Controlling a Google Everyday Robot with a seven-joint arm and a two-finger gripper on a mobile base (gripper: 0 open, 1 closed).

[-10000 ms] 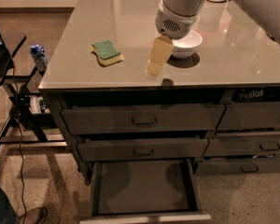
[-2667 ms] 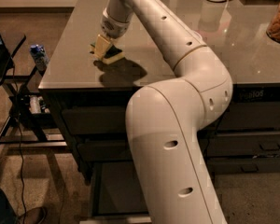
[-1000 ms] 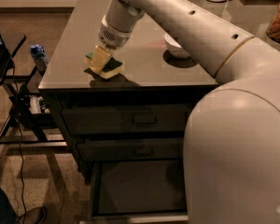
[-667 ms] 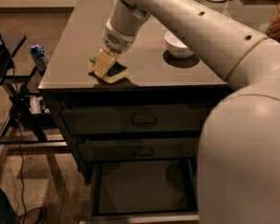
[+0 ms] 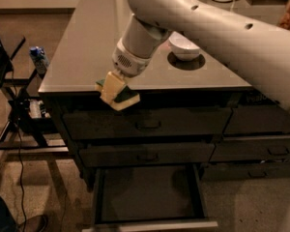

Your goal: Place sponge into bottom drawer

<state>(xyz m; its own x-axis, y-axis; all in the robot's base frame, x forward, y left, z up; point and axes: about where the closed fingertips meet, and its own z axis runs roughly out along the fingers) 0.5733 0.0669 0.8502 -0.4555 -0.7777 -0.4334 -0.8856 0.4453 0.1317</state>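
My gripper (image 5: 114, 91) is at the front edge of the cabinet top, left of centre, and is shut on the sponge (image 5: 124, 97). The sponge shows its yellow foam and a strip of green top, and hangs in the air just past the front edge of the cabinet top, in front of the top drawer. The bottom drawer (image 5: 150, 193) is pulled open below and a little to the right, its dark flat inside showing behind a pale front rim (image 5: 154, 224). My white arm reaches in from the upper right.
A white bowl (image 5: 184, 47) sits on the cabinet top (image 5: 87, 42) behind the arm. Two shut handled drawers (image 5: 147, 124) lie above the open one. Narrower drawers (image 5: 266, 151) are on the right. A black stand with cables (image 5: 14, 110) is on the left.
The gripper has carried the sponge from the cabinet top forward and to the right, past the front edge. The bottom drawer stays open.
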